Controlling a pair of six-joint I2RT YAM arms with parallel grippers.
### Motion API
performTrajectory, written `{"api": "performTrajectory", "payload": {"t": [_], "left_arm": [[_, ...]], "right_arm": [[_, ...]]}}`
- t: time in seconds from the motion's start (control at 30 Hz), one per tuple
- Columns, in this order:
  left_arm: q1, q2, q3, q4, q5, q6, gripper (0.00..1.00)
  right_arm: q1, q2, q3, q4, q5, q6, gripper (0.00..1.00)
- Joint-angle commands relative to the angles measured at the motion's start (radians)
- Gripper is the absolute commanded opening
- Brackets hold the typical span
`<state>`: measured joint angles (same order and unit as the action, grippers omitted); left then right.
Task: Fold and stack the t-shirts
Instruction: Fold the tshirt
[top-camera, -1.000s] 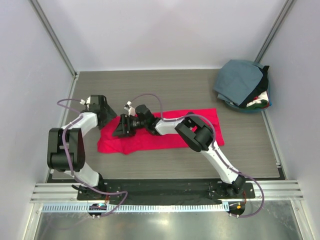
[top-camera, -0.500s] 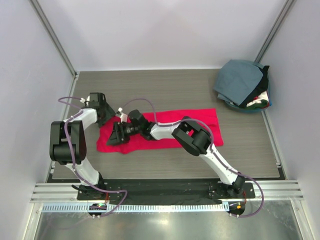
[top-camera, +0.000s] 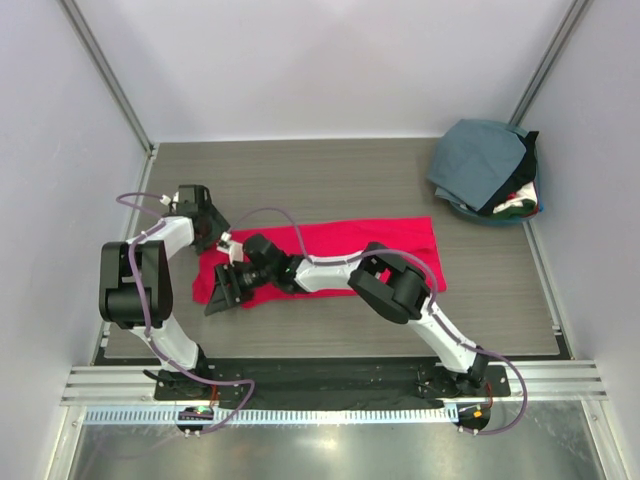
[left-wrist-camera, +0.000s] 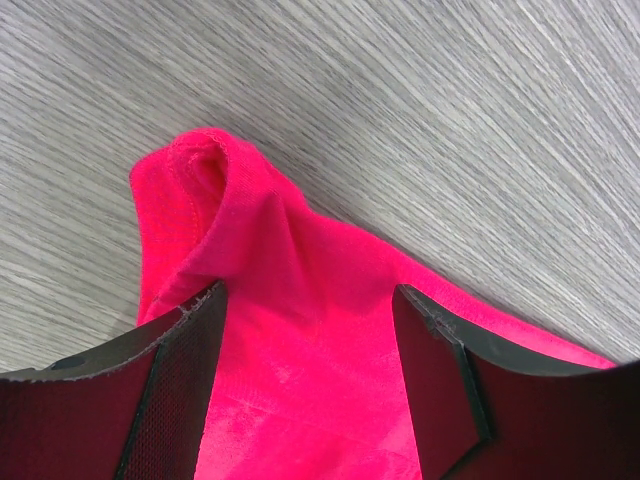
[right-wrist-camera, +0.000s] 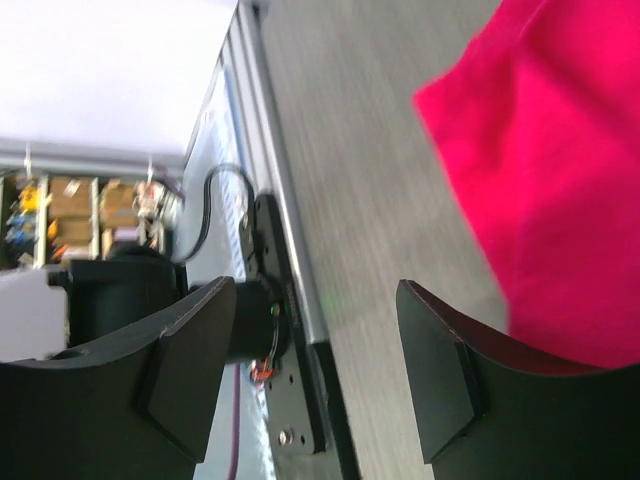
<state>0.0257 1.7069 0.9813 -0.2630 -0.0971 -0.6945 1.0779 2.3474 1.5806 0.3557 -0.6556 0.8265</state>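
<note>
The bright red t-shirt lies folded in a long strip across the middle of the table. My left gripper is at its far left corner. In the left wrist view it is open with red cloth between the fingers, and the corner is curled up. My right gripper is at the near left corner. In the right wrist view it is open and empty, with the red edge to its right. A slate grey-blue t-shirt tops a pile at the back right.
The pile sits in a teal basin in the back right corner, with dark and white cloth showing at its side. Grey walls close in the left, right and back. The metal rail runs along the near edge.
My right gripper has slid left and toward the near edge along the red t-shirt, to its near left corner. My left gripper has stayed at the far left corner.
</note>
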Motion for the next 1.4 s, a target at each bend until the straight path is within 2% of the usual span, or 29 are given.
{"api": "performTrajectory", "payload": {"t": [0.0,0.2,0.53,0.83,1.37], "left_arm": [[0.01,0.019,0.013,-0.001,-0.007,0.024,0.68],[0.01,0.014,0.011,0.001,0.003,0.02,0.69],[0.011,0.02,0.01,0.007,0.01,0.023,0.68],[0.017,0.026,0.013,0.011,0.016,0.024,0.68],[0.036,0.069,0.036,0.016,0.016,0.027,0.67]], "right_arm": [[-0.045,-0.094,0.061,-0.064,0.103,-0.073,0.71],[-0.085,-0.048,0.13,-0.084,0.149,-0.087,0.71],[-0.105,0.141,0.326,-0.103,0.123,-0.113,0.72],[-0.098,0.15,0.22,-0.028,0.025,-0.044,0.7],[0.039,-0.043,0.024,0.058,-0.041,-0.015,0.7]]}}
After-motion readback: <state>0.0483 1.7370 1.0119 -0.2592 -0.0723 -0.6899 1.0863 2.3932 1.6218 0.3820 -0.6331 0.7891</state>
